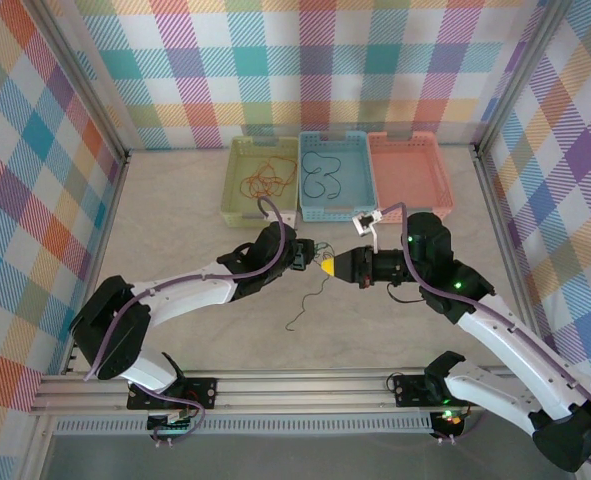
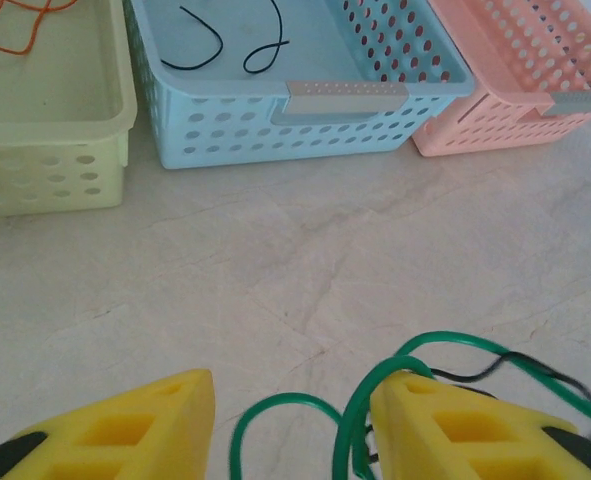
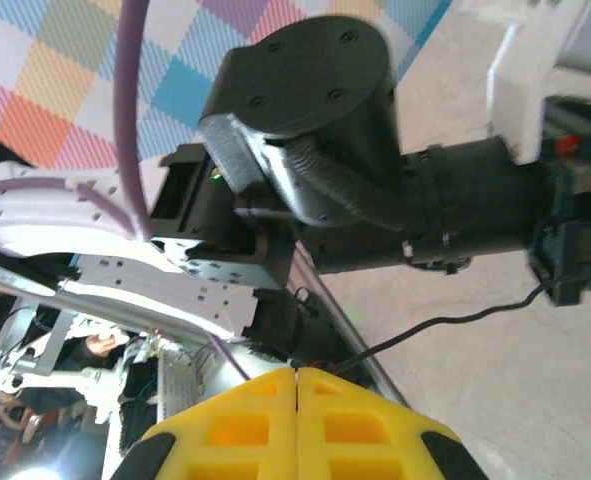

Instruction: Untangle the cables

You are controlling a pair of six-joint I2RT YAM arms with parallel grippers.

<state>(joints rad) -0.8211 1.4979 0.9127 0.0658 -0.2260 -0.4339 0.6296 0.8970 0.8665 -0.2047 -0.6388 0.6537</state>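
My left gripper (image 1: 312,258) (image 2: 297,385) hovers low over the table's middle, its yellow fingers apart. A dark green cable (image 2: 279,399) (image 1: 320,247) loops between them and drapes over the right finger. A thin black cable (image 2: 454,374) runs behind that finger. My right gripper (image 1: 327,267) (image 3: 297,372) faces the left one tip to tip, shut on that black cable (image 3: 455,320), whose free end (image 1: 313,298) trails down onto the table toward the near edge. An orange-red cable (image 1: 263,180) (image 2: 15,35) lies in the yellow-green basket (image 1: 231,170). Another black cable (image 1: 325,172) (image 2: 200,50) lies in the blue basket (image 1: 302,215).
Three baskets stand side by side at the back: yellow-green (image 2: 45,170), blue (image 2: 275,135) and pink (image 1: 410,175) (image 2: 495,120), the pink one holding nothing. Plaid walls close the table on three sides. Bare table lies left and right of the arms.
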